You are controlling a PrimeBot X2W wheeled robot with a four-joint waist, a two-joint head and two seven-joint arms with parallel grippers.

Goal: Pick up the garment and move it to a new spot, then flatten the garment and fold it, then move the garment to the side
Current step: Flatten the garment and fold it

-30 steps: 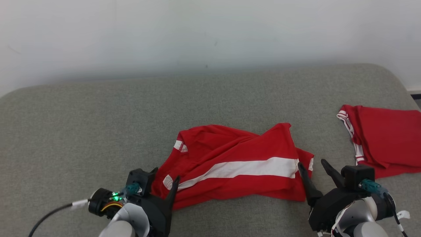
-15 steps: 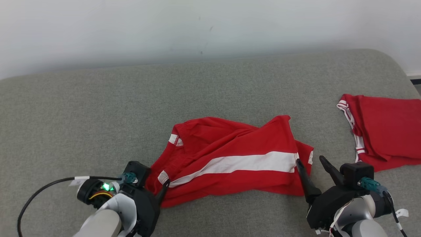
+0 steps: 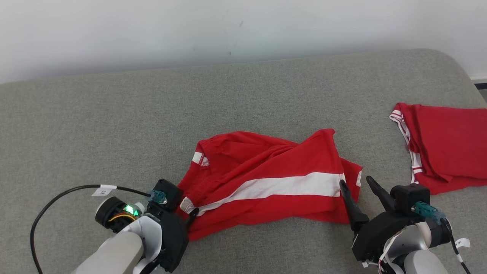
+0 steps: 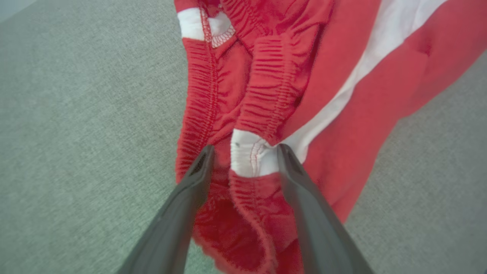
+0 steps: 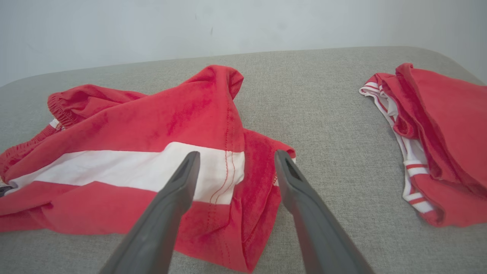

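Note:
The garment (image 3: 266, 179) is a pair of red shorts with a white side stripe, lying crumpled in the middle of the grey cushion (image 3: 114, 125). My left gripper (image 3: 183, 208) is at its left end, fingers apart and astride the gathered waistband (image 4: 251, 156) where the white stripe ends. Fabric fills the gap between the fingers (image 4: 190, 182), and the grip is not closed. My right gripper (image 3: 355, 182) stands open at the right end, over the hem (image 5: 236, 171) of the leg (image 5: 258, 179), its fingertips just above the cloth.
A second red garment (image 3: 445, 148) with white-striped trim lies at the right edge of the cushion, apart from the shorts. A black cable (image 3: 57, 198) loops from my left wrist. A pale wall (image 3: 243, 26) runs behind the cushion's far edge.
The camera has tipped, so the whole picture has shifted up. My left gripper has moved down onto the waistband corner, its fingers narrowing a little. The right gripper has hardly moved.

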